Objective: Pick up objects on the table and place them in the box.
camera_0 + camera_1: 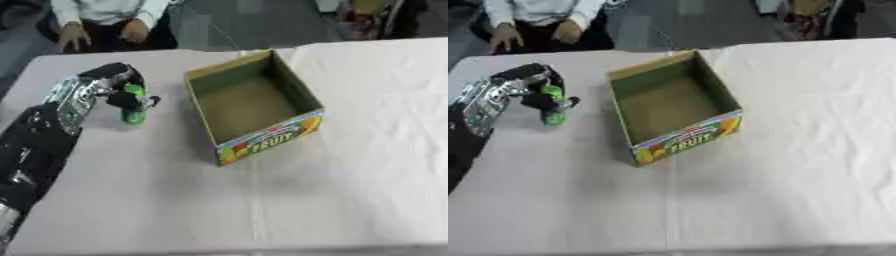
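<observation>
A small green object (134, 116), upright like a bottle, is held just above the table left of the box. My left hand (121, 85) reaches in from the left and its dark fingers curl round the upper part of the green object. The cardboard box (292, 125) sits open-topped in the middle of the table, with a colourful fruit label on its near side and nothing visible inside. My right hand shows in neither view.
A pale cloth covers the table (350, 190). A seated person is at the far edge behind my left hand, not touching anything on the table.
</observation>
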Motion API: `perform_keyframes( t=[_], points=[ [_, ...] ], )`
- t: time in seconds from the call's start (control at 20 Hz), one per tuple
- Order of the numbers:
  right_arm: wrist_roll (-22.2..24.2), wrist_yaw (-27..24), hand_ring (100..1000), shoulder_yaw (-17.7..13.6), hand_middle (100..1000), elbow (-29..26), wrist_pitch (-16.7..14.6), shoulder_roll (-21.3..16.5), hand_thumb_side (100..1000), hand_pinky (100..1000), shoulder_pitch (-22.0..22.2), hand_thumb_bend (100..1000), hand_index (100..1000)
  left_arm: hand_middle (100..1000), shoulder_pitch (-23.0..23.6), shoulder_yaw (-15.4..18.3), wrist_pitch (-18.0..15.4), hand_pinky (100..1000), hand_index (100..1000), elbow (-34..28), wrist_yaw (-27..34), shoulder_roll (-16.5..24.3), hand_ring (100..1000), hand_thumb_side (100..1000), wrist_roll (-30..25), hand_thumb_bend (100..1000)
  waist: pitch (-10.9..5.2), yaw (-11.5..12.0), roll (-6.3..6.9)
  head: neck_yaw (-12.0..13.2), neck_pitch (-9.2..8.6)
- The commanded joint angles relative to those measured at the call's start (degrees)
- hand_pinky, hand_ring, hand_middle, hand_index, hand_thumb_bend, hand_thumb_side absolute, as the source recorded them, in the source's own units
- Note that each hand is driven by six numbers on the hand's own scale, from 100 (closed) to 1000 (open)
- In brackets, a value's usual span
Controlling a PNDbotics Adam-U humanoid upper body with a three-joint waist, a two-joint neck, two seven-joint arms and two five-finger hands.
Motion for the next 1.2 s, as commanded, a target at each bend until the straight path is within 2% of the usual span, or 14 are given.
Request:
perform_keyframes(
  t=[0.05, 0.75, 1.2],
  points=[
    [0.1, 0.1, 462, -0.1, 542, -1.0, 0.1, -0.6, 661, 323, -0.9, 100, 652, 157, -2.2, -0.3, 0.0, 100, 436, -1.8, 0.7, 1.7, 100, 528, -0.8, 308, -0.83, 0.0, 0.01, 0.7, -0.37],
    [0.5, -0.4, 464, 0.3, 542, -1.0, 0.2, -0.3, 660, 337, -1.8, 100, 653, 151, -7.0, -1.5, -0.6, 100, 435, -3.2, 2.0, 0.4, 100, 536, -2.8, 305, -0.96, -0.8, 0.45, 1.4, -0.37],
    [1.4, -1.9, 467, 1.4, 542, -1.0, -0.1, 0.7, 659, 364, -4.2, 100, 653, 153, -9.7, -2.8, -2.9, 100, 438, -3.4, 1.2, -1.9, 100, 550, -1.5, 294, -0.95, -3.1, 1.12, 3.4, -1.15]
  ],
)
